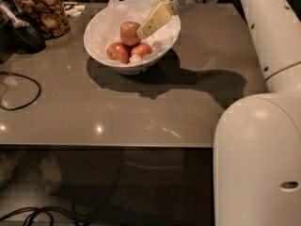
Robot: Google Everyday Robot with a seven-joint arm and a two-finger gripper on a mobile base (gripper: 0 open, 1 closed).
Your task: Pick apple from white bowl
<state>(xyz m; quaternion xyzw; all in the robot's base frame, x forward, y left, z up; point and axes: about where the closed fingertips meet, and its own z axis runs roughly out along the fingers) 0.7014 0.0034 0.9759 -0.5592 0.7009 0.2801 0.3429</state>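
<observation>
The white bowl (113,65), lined with crinkled white paper, stands at the far middle of the grey table. The apple (128,32), golden-brown and the largest, lies at the back of the bowl, with two smaller redder apples (118,52) (140,50) in front of it. My gripper (142,32) reaches in from the upper right over the bowl's rim, and its pale yellow fingers (155,19) end right beside the apple's right side.
A glass jar of brown snacks (41,11) stands at the far left, next to a dark object (26,36). A black cable (19,93) loops on the table's left. My white arm and base (258,140) fill the right side. The table's front edge (108,146) runs across the middle.
</observation>
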